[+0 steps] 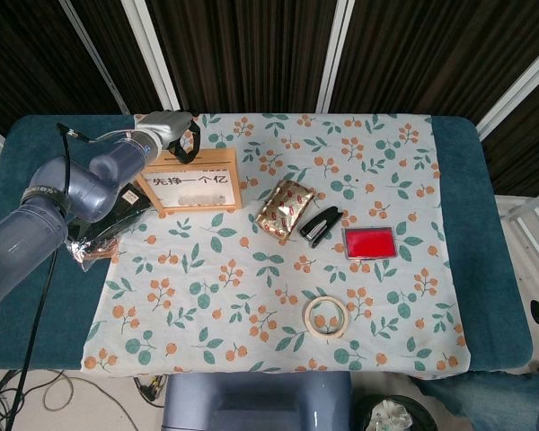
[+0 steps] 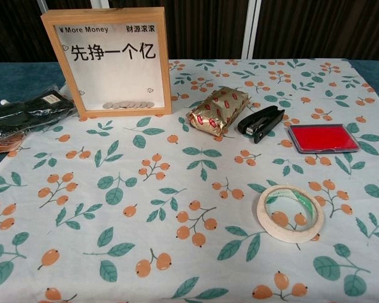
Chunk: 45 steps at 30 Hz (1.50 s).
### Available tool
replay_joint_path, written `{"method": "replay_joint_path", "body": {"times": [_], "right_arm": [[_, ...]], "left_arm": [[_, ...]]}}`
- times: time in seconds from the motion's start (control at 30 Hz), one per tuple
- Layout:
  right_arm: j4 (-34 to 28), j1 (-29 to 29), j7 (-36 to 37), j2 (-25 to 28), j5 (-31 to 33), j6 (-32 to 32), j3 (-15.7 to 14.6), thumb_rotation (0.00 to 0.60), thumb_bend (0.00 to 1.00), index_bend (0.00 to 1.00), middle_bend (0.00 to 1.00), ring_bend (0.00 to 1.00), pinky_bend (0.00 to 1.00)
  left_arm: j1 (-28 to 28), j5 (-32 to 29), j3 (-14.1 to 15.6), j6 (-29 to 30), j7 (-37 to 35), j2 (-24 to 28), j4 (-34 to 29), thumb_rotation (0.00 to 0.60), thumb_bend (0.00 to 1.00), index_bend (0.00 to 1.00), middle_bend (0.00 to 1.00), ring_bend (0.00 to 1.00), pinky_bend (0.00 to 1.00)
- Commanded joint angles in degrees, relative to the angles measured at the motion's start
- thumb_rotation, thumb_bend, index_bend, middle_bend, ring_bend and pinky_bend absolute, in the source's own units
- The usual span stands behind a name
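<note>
We see the left hand [image 1: 181, 136] just above the top edge of the wooden coin frame [image 1: 190, 182], which stands upright at the cloth's far left. Whether its fingers grip anything, we cannot tell.

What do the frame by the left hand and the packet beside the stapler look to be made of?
Frame: light wood with visible grain, matt, apparently with a clear front pane, since coins lie inside. Packet: likely metallised foil or film, glossy gold with red print, crinkled and catching light. The left hand is just above the frame's top.
</note>
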Motion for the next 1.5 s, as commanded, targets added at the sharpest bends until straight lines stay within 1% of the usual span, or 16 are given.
{"method": "replay_joint_path", "body": {"times": [0.03, 0.23, 0.3, 0.4, 0.47, 0.53, 0.57, 0.63, 0.77, 0.83, 0.87, 0.97, 1.03, 1.17, 1.33, 1.5], "right_arm": [[-0.01, -0.01, -0.03, 0.01, 0.06, 0.04, 0.03, 0.6, 0.3, 0.0, 0.0, 0.0, 0.0], [-0.34, -0.12, 0.12, 0.16, 0.11, 0.34, 0.17, 0.6, 0.3, 0.0, 0.0, 0.0, 0.0], [-0.4, -0.13, 0.2, 0.21, 0.17, 0.3, 0.2, 0.6, 0.3, 0.0, 0.0, 0.0, 0.0], [-0.37, -0.08, 0.34, 0.23, 0.15, 0.04, 0.1, 0.6, 0.3, 0.0, 0.0, 0.0, 0.0], [-0.27, 0.0, 0.55, 0.21, 0.03, -0.21, -0.02, 0.6, 0.3, 0.0, 0.0, 0.0, 0.0], [-0.09, 0.07, 0.91, 0.16, -0.13, -0.41, -0.11, 0.6, 0.3, 0.0, 0.0, 0.0, 0.0], [0.03, 0.1, 1.2, 0.15, -0.26, -0.52, -0.17, 0.6, 0.3, 0.0, 0.0, 0.0, 0.0], [0.09, 0.12, 1.82, 0.22, -0.5, -0.72, -0.26, 0.6, 0.3, 0.0, 0.0, 0.0, 0.0], [-0.1, 0.21, 3.65, 0.67, -1.47, -1.25, -0.59, 0.6, 0.3, 0.0, 0.0, 0.0, 0.0], [-0.31, 0.2, 4.75, 1.14, -2.22, -1.43, -0.85, 0.6, 0.3, 0.0, 0.0, 0.0, 0.0], [-0.43, 0.16, 5.32, 1.35, -2.57, -1.49, -1.0, 0.6, 0.3, 0.0, 0.0, 0.0, 0.0], [-1.06, 0.1, 6.22, 1.89, -3.31, -1.81, -1.44, 0.6, 0.3, 0.0, 0.0, 0.0, 0.0], [-1.57, 0.08, 6.73, 2.26, -4.02, -1.8, -1.75, 0.6, 0.3, 0.0, 0.0, 0.0, 0.0], [-2.82, 0.03, 8.03, 3.32, -6.43, -1.66, -2.81, 0.6, 0.3, 0.0, 0.0, 0.0, 0.0], [-4.46, -0.07, 10.33, 4.94, -10.65, -0.95, -4.48, 0.6, 0.3, 0.0, 0.0, 0.0, 0.0], [-5.49, 0.06, 12.02, 6.26, -14.41, -0.75, -6.15, 0.6, 0.3, 0.0, 0.0, 0.0, 0.0]], "left_arm": [[-0.21, -0.07, 0.27, 0.13, 0.05, 0.34, -0.49, 0.6, 0.42, 0.5, 0.0, 0.0, 0.0], [-0.46, -0.33, 0.69, 1.3, 0.07, 1.51, -1.47, 0.6, 0.37, 0.46, 0.0, 0.0, 0.0], [-0.36, -0.51, 0.54, 2.96, 0.15, 2.43, -2.26, 0.6, 0.37, 0.45, 0.0, 0.0, 0.0], [0.22, -0.71, 0.35, 7.64, 0.8, 4.34, -4.23, 0.6, 0.37, 0.43, 0.0, 0.0, 0.0], [1.34, -0.79, 0.54, 13.64, 2.39, 6.03, -6.91, 0.6, 0.37, 0.42, 0.0, 0.0, 0.0], [3.15, -1.55, 1.09, 21.18, 5.19, 8.55, -11.3, 0.6, 0.37, 0.4, 0.0, 0.0, 0.0], [4.7, -2.36, 1.47, 26.9, 7.77, 10.13, -14.72, 0.6, 0.37, 0.38, 0.0, 0.0, 0.0], [7.21, -4.3, 2.32, 34.54, 12.21, 12.31, -19.87, 0.6, 0.37, 0.34, 0.0, 0.0, 0.0], [13.74, -9.29, 4.38, 50.86, 22.33, 17.04, -33.89, 0.6, 0.37, 0.29, 0.0, 0.0, 0.0], [17.46, -10.23, 5.84, 59.41, 27.84, 19.28, -41.26, 0.6, 0.37, 0.28, 0.0, 0.0, 0.0], [19.91, -10.39, 6.67, 64.99, 31.81, 20.24, -45.31, 0.6, 0.37, 0.28, 0.0, 0.0, 0.0], [25.74, -9.7, 7.89, 75.83, 38.31, 20.83, -51.32, 0.6, 0.37, 0.27, 0.0, 0.0, 0.0], [29.54, -8.84, 8.41, 80.55, 40.41, 20.72, -53.6, 0.6, 0.37, 0.27, 0.0, 0.0, 0.0], [35.55, -5.53, 9.29, 85.12, 41.24, 19.88, -54.91, 0.6, 0.37, 0.27, 0.0, 0.0, 0.0], [42.27, 0.28, 10.8, 88.69, 43.08, 17.51, -53.78, 0.6, 0.37, 0.27, 0.0, 0.0, 0.0], [49.04, 4.79, 11.31, 93.08, 44.68, 14.14, -52.56, 0.6, 0.37, 0.25, 0.0, 0.0, 0.0]]}}
